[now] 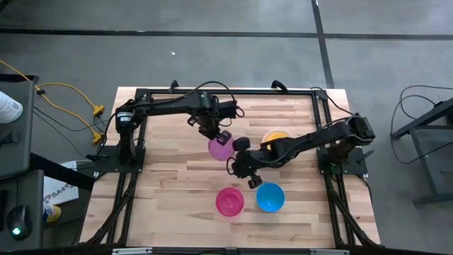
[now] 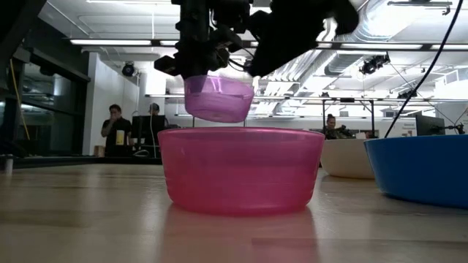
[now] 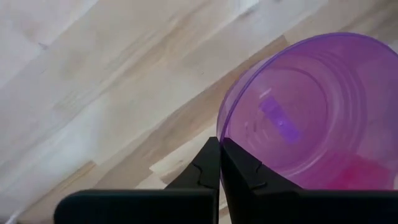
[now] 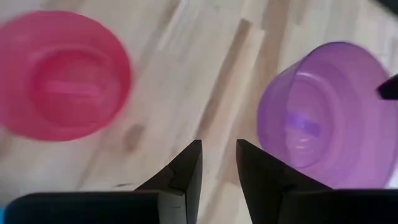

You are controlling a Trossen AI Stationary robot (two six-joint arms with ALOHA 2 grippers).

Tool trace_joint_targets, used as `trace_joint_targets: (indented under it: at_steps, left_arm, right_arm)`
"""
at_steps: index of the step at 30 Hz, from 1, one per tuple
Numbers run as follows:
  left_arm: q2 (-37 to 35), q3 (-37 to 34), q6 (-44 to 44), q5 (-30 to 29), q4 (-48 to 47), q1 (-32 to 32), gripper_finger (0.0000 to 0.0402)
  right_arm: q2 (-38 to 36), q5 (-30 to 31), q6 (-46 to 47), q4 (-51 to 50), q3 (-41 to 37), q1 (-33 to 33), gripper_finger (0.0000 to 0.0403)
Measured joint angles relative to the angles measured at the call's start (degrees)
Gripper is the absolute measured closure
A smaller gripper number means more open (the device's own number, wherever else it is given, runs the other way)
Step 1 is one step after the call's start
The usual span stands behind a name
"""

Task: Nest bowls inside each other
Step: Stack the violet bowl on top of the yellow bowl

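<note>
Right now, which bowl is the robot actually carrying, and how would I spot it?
Look to the middle of the wooden table, where the two dark arms nearly meet. There the left pincer is pinched shut on the rim of the purple bowl, holding it up off the wood. It is the only see-through purple one and the only one in the air; the pink bowl and blue bowl sit on the table.

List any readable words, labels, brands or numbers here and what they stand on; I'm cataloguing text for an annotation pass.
No text can be read for certain in any view.
Box at the floor's left edge: dark printing on its side, too small and blurred to read.
White container on the left cart: a label, illegible.
Purple bowl, pink-red bowl, blue bowl: no markings visible.
</note>
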Motion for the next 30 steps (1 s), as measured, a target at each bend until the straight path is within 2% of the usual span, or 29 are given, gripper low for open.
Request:
trace_joint_targets:
  at_steps: [2, 7, 12, 30]
  left_arm:
    - [0.00, -0.04, -1.43, -0.46, -0.32, 0.00, 0.0401]
    - [0.22, -0.04, -3.89, -0.60, -0.10, 0.02, 0.0401]
    - [1.05, -0.06, -6.39, -0.56, 0.96, 0.02, 0.0401]
    - [0.92, -0.02, -15.52, 1.45, 2.03, 0.02, 0.0401]
  right_arm:
    - [0.42, 2.14, -1.11, -0.32, 0.01, 0.32, 0.0311]
    - [0.10, 3.14, -3.15, 1.36, 0.02, 0.60, 0.0311]
    - [-0.38, 8.23, -4.50, 1.97, 0.07, 0.94, 0.0311]
    - [-0.27, 14.28, -2.07, 2.34, 0.05, 1.60, 0.0311]
